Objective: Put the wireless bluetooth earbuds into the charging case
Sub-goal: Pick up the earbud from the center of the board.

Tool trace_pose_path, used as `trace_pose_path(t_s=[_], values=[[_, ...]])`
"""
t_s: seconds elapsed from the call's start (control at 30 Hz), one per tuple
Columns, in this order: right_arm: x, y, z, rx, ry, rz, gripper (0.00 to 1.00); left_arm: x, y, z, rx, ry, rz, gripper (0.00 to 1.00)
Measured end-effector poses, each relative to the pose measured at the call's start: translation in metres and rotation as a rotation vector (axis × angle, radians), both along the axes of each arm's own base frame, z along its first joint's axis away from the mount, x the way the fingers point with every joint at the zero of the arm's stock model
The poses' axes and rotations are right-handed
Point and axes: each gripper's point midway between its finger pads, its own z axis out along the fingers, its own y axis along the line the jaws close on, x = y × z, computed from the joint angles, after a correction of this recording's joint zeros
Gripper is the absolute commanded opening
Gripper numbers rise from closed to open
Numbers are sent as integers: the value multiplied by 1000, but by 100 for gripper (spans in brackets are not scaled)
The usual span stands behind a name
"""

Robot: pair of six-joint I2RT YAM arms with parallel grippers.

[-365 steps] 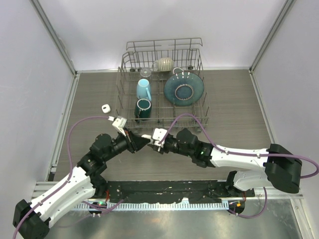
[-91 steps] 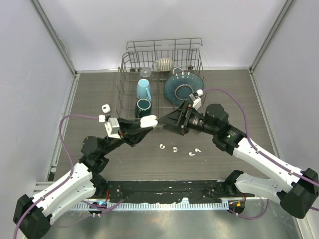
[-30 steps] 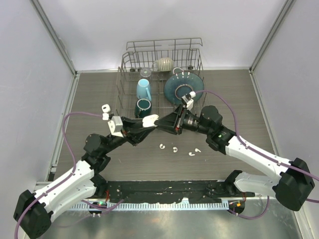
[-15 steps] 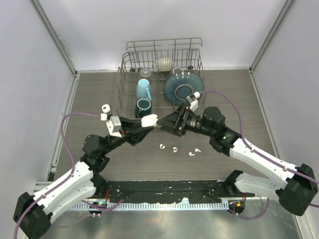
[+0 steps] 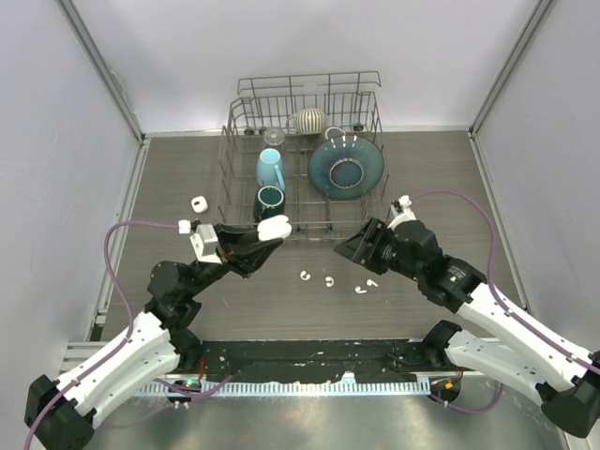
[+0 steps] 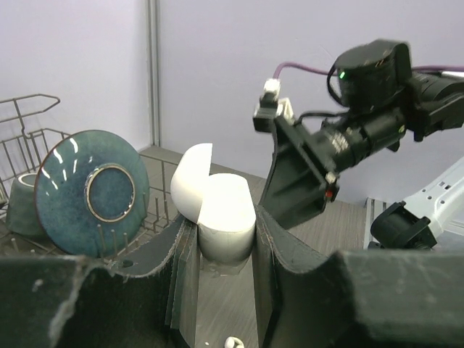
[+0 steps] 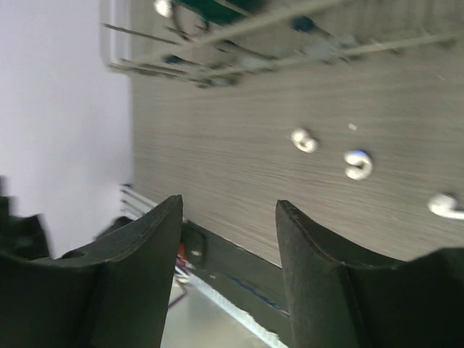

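- wireless bluetooth earbuds [image 5: 329, 280]: small white curved pieces lying loose in a short row on the table [image 5: 441, 178], in front of the dish rack. None is held or sits in the case. The right wrist view shows three [image 7: 357, 164], the rightmost partly cut off by the picture's edge.
- charging case [image 5: 274, 228]: white and rounded, lid hinged up and open. It is held clear of the table, up and to the left of the earbuds, by the rack's near side.
- left gripper [image 5: 272, 232]: clamped on the lower body of the charging case [image 6: 221, 214], one dark finger on each side.
- right gripper [image 5: 345, 249]: jaws parted with nothing between them. It sits near the right end of the earbud row, well apart from the case. Through its gap [image 7: 228, 210] bare table and the dark front rail show.
- dish rack [image 5: 305, 103]: wire, at the far middle of the table. It holds a dark blue plate [image 5: 345, 169] on edge, a light blue mug [image 5: 271, 169] and a dark green mug [image 5: 269, 202].
- small white object [image 5: 199, 203]: on the table left of the rack; too small to identify.
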Motion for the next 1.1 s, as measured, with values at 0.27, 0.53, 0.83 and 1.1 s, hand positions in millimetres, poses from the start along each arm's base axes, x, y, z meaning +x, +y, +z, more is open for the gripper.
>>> trace_pose_path(t_s=[0.27, 0.53, 0.83, 1.1], values=[[-14, -16, -107, -251, 205, 24, 46, -3, 2, -3, 1, 2, 0, 0], [-13, -11, -150, -337, 275, 64, 40, -5, 4, -5, 1, 4, -1, 0], [-2, -2, -172, -377, 276, 89, 39, -5, 4, -7, 6, 9, 0, 0], [9, 4, -185, -410, 243, 91, 39, 0, 0, -16, 26, 36, 0, 0]])
